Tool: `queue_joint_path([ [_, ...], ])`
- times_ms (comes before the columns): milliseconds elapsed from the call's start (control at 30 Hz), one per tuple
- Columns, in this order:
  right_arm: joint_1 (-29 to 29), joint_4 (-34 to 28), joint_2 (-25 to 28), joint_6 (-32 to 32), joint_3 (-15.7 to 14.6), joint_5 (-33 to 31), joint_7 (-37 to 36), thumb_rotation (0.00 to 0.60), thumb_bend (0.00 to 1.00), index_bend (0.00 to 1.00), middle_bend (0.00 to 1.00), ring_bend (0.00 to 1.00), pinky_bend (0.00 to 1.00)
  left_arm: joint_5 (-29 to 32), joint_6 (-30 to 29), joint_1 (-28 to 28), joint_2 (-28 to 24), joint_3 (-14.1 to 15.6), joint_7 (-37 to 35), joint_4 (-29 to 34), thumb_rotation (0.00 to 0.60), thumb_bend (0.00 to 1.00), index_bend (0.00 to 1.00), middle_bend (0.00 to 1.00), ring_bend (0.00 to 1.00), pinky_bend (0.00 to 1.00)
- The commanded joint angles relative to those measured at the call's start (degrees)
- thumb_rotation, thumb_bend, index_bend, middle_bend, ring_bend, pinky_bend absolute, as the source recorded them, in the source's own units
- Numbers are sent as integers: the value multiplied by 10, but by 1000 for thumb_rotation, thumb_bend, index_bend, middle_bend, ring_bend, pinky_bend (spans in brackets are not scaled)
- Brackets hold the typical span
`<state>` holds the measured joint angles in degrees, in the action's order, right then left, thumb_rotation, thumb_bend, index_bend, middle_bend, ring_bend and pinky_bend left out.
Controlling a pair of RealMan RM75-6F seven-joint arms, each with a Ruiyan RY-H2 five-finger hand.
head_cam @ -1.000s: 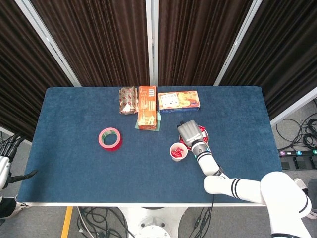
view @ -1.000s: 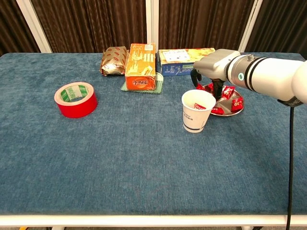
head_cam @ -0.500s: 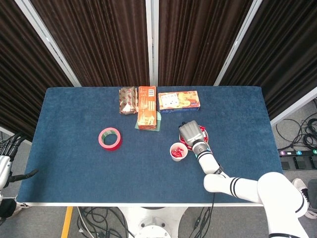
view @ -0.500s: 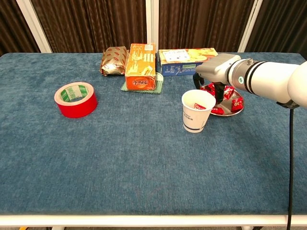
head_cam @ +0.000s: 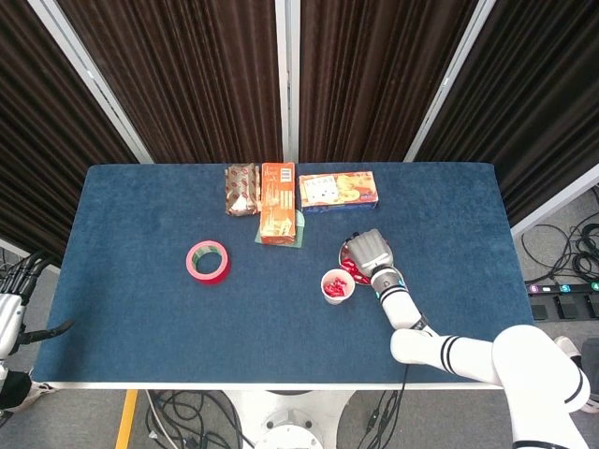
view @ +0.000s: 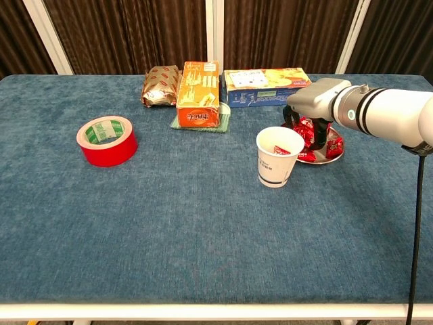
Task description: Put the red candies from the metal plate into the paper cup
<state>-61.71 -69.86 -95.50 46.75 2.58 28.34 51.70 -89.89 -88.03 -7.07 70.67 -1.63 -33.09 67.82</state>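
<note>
Covering the whole work area is the blue table (head_cam: 140, 281), which serves as the reference surface; all other positions below are given relative to the paper cup (view: 274, 157).

Right hand (view: 316, 108): positioned over the metal plate (view: 336, 153), just right of the cup and slightly behind it. Its fingers point down among the red candies (view: 332, 145). Whether they hold a candy cannot be determined; the palm hides the fingertips in the head view and the dark fingers merge with the wrappers in the chest view. The hand also hides most of the plate in the head view.

Left hand (head_cam: 7, 313): cut off at the left edge of the head view, off the table and well apart from the cup. Finger position cannot be determined.

Containers:
- Paper cup: upright, holding red candies.
- Metal plate: touching or almost touching the cup's right side; which cannot be told. Several red candies lie on it.

Surrounding items:
- Yellow box (view: 265, 78), lying flat, behind the cup.
- Orange box (view: 199, 93), behind-left of the cup, resting on a green cloth (view: 223, 122).
- Brown packet (view: 160, 86), just left of the orange box.
- Red tape roll (view: 106, 140), well to the left of the cup.
</note>
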Motion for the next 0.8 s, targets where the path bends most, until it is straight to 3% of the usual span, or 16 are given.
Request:
queue_joint_path([
  [33, 1, -1, 3, 3, 1, 3, -3, 600, 173, 296, 265, 788, 951, 0, 0, 0, 0, 0, 0, 0, 600, 117, 126, 100, 34, 98],
  [300, 1, -11, 20, 9, 9, 10, -11, 600, 172, 281, 267, 788, 951, 1, 2, -3, 2, -1, -1, -1, 600, 117, 127, 100, 34, 98],
  [800, -9, 36, -4, -37, -7, -17, 4, 600, 174, 257, 264, 780, 946, 4, 8, -4, 5, -1, -7, -11, 600, 117, 127, 100, 34, 99],
])
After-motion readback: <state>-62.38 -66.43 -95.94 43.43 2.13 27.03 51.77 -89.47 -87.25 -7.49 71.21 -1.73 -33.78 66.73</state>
